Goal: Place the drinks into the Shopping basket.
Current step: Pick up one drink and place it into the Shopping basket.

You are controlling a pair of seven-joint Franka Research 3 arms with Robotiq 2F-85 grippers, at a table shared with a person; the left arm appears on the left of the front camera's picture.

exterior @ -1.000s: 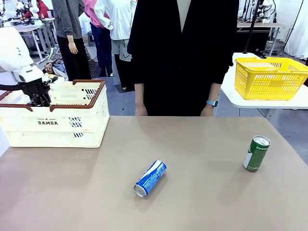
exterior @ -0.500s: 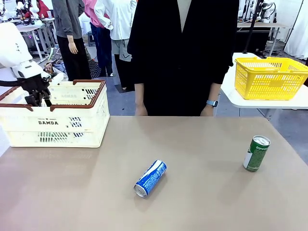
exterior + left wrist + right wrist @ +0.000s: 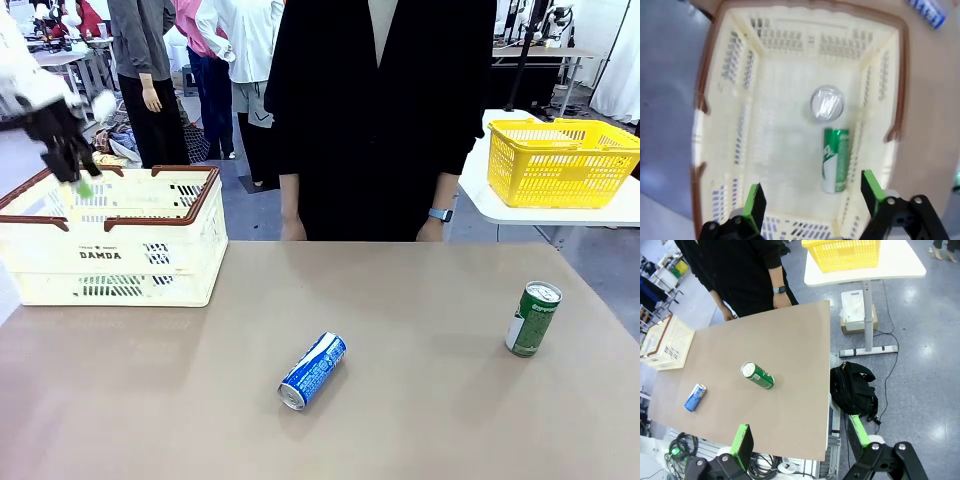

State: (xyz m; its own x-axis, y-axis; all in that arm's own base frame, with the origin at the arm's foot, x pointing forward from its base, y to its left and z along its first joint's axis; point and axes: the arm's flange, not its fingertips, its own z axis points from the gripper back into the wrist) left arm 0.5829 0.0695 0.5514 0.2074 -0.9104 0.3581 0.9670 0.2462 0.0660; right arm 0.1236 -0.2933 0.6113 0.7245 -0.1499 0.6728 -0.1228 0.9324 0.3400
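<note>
2 cans point(image 3: 835, 159) in Shopping basket point(image 3: 60, 275) | table point(image 3: 150, 400): 1 blue can point(image 3: 312, 371), 1 green can point(image 3: 533, 319)

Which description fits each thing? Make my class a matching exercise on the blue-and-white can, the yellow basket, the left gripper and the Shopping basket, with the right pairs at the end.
Column one
1. blue-and-white can
2. yellow basket
3. left gripper
4. Shopping basket

Column two
a. open, above the Shopping basket
b. lying on its side on the table
c. holds a lying green can
d. stands on a white side table

Pairs: 1-b, 2-d, 3-a, 4-c
</note>
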